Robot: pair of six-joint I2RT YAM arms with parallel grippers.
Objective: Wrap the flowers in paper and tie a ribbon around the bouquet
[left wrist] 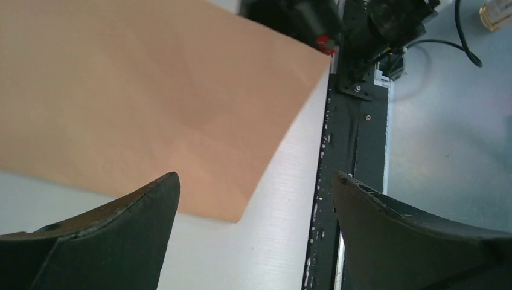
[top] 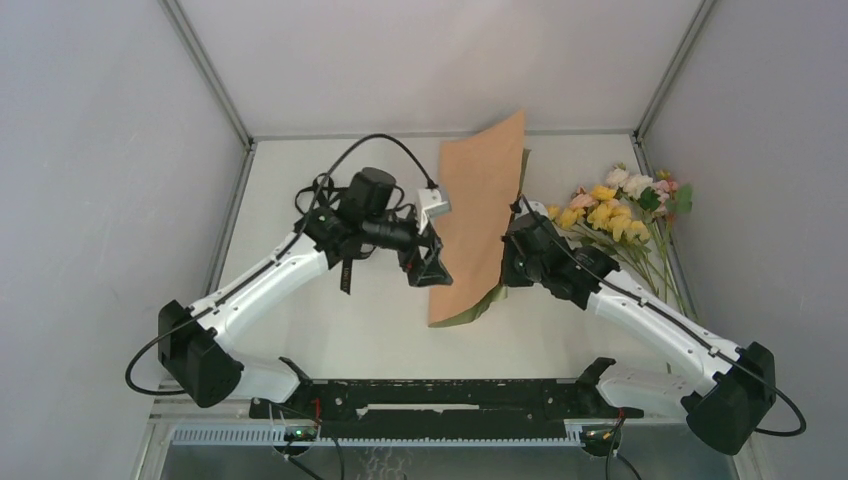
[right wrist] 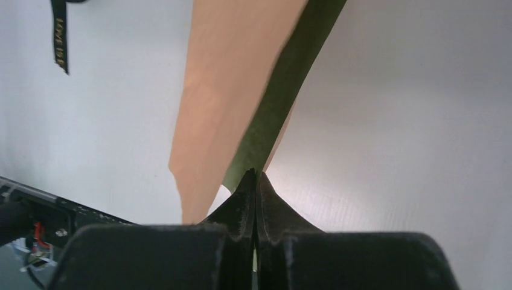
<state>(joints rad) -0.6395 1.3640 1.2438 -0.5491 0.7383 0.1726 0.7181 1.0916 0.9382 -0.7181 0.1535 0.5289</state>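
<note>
Between the clenched tips of the right gripper (right wrist: 255, 176) an edge of the paper (top: 478, 215) is pinched. Its olive-green face shows as a narrow strip running away from the fingertips, and the peach face spreads off to their left. The sheet stands lifted and tilted, only its lower end near the table (top: 330, 335).

The left gripper (left wrist: 256, 181) is spread wide and grasps nothing. The peach face hangs just ahead of its fingers, nearer the left one, and touches neither. The flowers (top: 612, 212) lie on the table on the side of the right gripper away from the sheet, apart from the paper. An end of the ribbon (right wrist: 58, 33), black with gold lettering, shows well to the left of the right fingers, past the sheet.

The step in hand looks like handling the sheet itself. Wrapping has not begun, since no stem rests on the paper and the ribbon is unused. The next move probably calls for the free left fingers to take an opposite edge, or for the sheet to be laid flat within reach of the blooms, without creasing so thin a paper.
</note>
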